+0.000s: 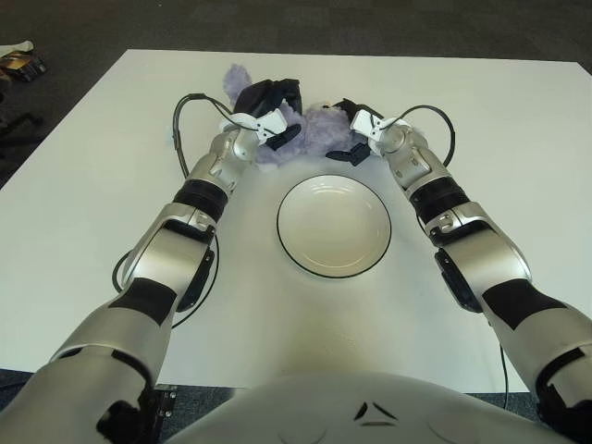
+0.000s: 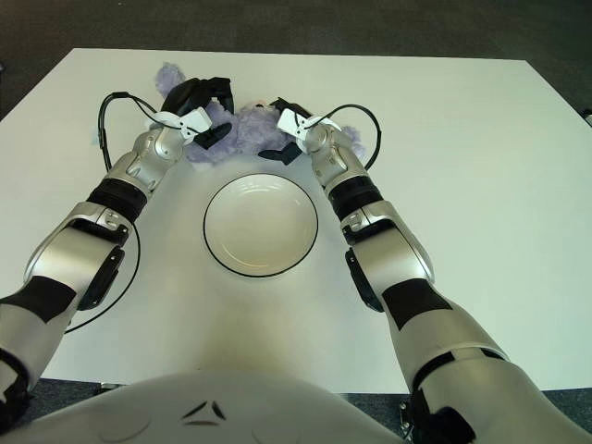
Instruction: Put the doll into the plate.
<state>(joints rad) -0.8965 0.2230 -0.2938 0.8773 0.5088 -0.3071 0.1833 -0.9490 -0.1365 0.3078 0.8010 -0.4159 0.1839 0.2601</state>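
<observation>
Both hands bracket the fluffy lilac plush doll (image 1: 314, 129) lying beyond the black-rimmed white ceramic plate (image 1: 334, 225): left hand (image 1: 269, 109) is on one flank, right hand (image 1: 357, 130) is at the other; squeezing evenly before lifting seems wise.

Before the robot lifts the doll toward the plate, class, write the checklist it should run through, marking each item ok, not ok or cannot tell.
1. Doll within reach of both hands: ok, it lies on the table just beyond the plate.
2. Left hand on the doll: ok, it sits over the doll's left side.
3. Right hand on the doll: ok, it is against the doll's right side.
4. Fingers firmly closed on the doll: cannot tell, the plush hides the contact.
5. Plate free to receive: ok, it holds nothing.
6. Path from doll to plate: ok, nothing lies between them.
</observation>
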